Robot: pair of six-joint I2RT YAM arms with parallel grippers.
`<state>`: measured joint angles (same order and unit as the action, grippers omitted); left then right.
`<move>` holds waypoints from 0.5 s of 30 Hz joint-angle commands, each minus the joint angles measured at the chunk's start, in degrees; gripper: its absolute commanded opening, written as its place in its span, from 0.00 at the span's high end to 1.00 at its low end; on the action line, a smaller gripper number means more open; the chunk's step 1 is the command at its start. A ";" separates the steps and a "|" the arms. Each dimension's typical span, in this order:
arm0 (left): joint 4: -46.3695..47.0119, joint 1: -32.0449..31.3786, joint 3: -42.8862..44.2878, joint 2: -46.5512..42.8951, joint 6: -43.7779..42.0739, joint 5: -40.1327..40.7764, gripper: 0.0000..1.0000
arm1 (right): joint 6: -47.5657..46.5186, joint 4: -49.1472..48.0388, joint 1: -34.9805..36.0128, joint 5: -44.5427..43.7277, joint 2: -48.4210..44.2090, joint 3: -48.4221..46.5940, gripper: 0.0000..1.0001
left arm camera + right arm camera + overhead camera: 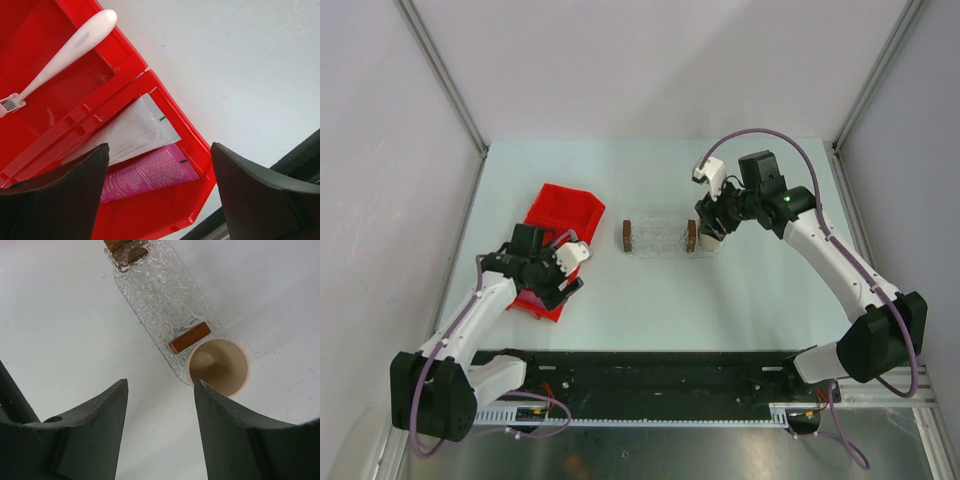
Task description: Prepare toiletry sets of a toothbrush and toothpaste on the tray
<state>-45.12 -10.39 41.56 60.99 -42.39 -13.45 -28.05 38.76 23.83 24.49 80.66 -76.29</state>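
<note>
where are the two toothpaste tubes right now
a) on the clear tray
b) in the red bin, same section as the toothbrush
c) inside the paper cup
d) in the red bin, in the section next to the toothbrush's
d: the left wrist view shows the white tube and the pink tube lying together in one section of the red bin, with the toothbrush in the neighbouring section.

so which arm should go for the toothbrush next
Left. The left gripper, open, hangs right over the red bin, where the toothbrush, white tube and pink tube lie. The right gripper is over by the tray and paper cup, apart from the bin.
</note>
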 commanded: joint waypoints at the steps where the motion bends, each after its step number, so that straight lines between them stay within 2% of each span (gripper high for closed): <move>1: 3.90 -1.91 -0.52 1.23 7.05 3.95 0.13 | -0.51 -0.53 0.25 0.21 0.46 0.09 0.40; 15: 9.61 -4.99 -2.09 4.22 14.97 10.90 0.16 | -0.95 0.08 0.25 0.21 0.99 0.53 0.41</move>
<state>-38.00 -14.04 40.47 64.27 -31.20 -4.89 -28.25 39.16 23.83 24.47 81.17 -75.79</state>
